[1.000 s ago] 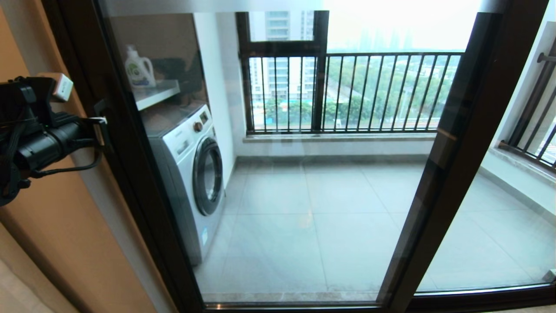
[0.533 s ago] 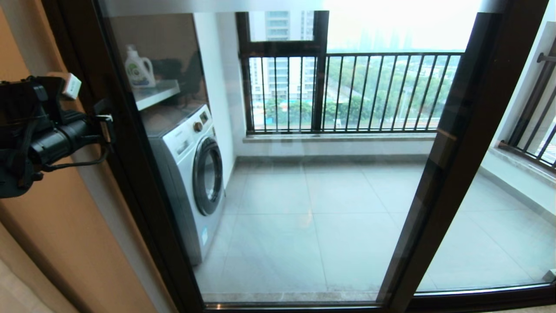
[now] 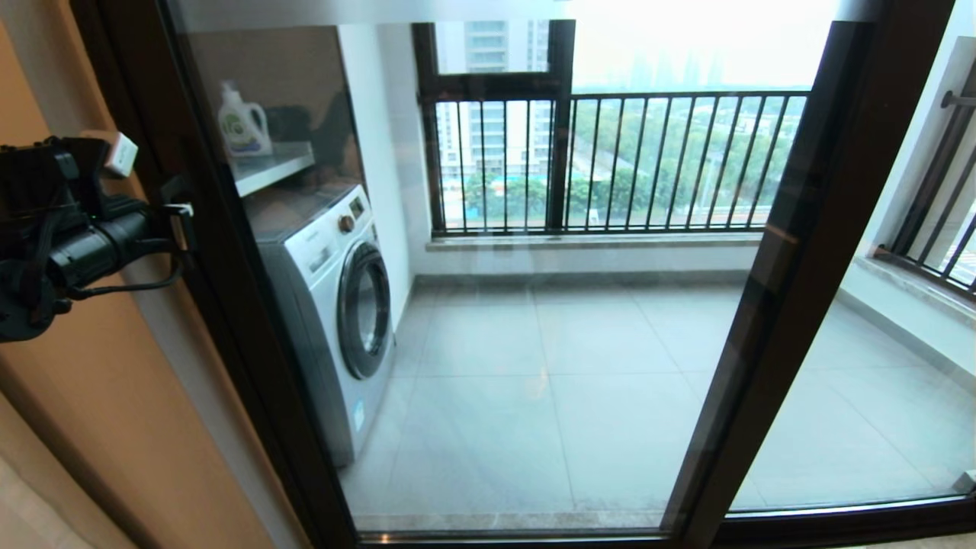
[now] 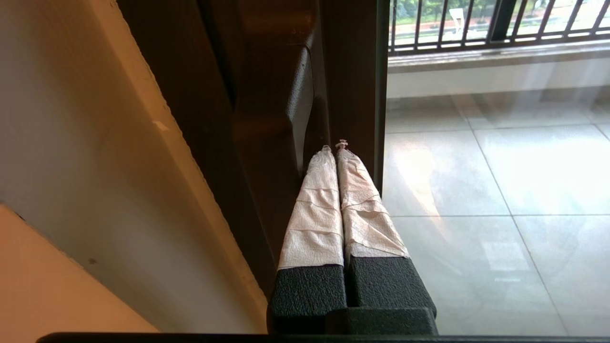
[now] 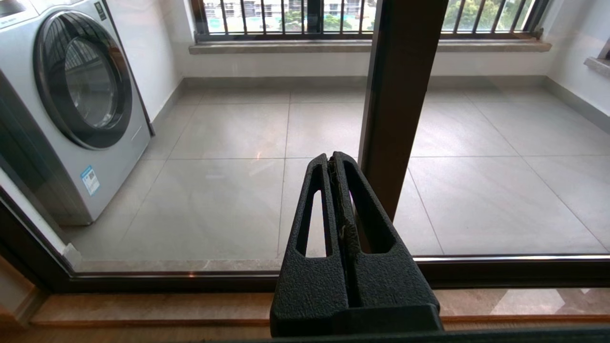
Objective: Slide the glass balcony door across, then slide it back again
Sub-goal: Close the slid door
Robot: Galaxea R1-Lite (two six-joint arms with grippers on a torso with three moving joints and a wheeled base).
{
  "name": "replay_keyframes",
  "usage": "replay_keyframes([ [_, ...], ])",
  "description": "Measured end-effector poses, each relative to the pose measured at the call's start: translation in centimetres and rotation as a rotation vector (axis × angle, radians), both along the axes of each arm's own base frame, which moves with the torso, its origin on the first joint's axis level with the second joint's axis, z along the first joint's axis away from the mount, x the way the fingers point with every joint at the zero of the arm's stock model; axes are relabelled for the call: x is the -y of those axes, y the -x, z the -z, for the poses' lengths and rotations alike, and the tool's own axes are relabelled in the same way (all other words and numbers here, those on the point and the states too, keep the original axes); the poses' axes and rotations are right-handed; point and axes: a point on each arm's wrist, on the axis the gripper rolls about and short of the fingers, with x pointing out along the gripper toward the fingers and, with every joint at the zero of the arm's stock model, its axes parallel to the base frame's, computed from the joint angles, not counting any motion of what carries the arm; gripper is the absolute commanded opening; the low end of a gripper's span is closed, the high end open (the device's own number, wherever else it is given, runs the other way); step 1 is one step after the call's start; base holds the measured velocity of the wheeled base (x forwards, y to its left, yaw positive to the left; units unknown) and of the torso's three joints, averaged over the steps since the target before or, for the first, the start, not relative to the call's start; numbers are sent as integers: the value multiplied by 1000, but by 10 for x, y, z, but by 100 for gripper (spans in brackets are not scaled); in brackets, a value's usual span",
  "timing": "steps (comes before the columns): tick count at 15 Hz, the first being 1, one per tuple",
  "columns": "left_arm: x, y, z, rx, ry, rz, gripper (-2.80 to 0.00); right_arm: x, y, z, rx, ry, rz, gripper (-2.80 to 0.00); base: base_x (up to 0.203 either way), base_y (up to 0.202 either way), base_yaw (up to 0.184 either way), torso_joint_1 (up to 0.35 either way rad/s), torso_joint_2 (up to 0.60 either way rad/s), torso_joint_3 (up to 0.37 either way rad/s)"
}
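The left gripper (image 4: 333,148), fingers pressed together, touched the bar handle (image 4: 300,95) at the left of the head frame. The glass balcony door (image 3: 534,343) filled the centre, and the right gripper (image 5: 335,159) hung shut before its glass.

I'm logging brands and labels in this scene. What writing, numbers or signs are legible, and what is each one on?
None can be read.
Detergent bottle: green label, print too blurred.
Washing machine: blue sticker, print too small.
Washing machine's top corner: dark sticker, illegible.
Glass balcony door, left gripper, right gripper: no text.
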Motion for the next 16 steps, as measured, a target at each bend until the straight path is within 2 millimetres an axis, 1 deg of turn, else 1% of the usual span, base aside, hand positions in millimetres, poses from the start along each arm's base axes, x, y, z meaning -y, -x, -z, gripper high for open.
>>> replay_keyframes([
  [3, -8, -2, 2, -1, 0, -20, -280, 0, 0, 0, 0, 0, 1, -280, 0, 0, 0, 0, 0, 0],
  [9, -10, -1, 2, 2, 0, -28, -280, 0, 0, 0, 0, 0, 0, -280, 0, 0, 0, 0, 0, 0],
  [10, -6, 1, 0, 6, 1, -13, -280, 0, 0, 0, 0, 0, 0, -280, 0, 0, 0, 0, 0, 0],
  [11, 2, 4, -2, 12, 0, 13, -280, 0, 0, 0, 0, 1, 0, -280, 0, 0, 0, 0, 0, 0],
  [14, 36, 16, -5, 6, 4, 103, -280, 0, 0, 0, 0, 0, 0, -280, 0, 0, 0, 0, 0, 0],
  [15, 45, 19, -7, 10, 4, 130, -280, 0, 0, 0, 0, 0, 1, -280, 0, 0, 0, 0, 0, 0],
  [16, 48, 21, -8, 10, 5, 143, -280, 0, 0, 0, 0, 0, 0, -280, 0, 0, 0, 0, 0, 0],
])
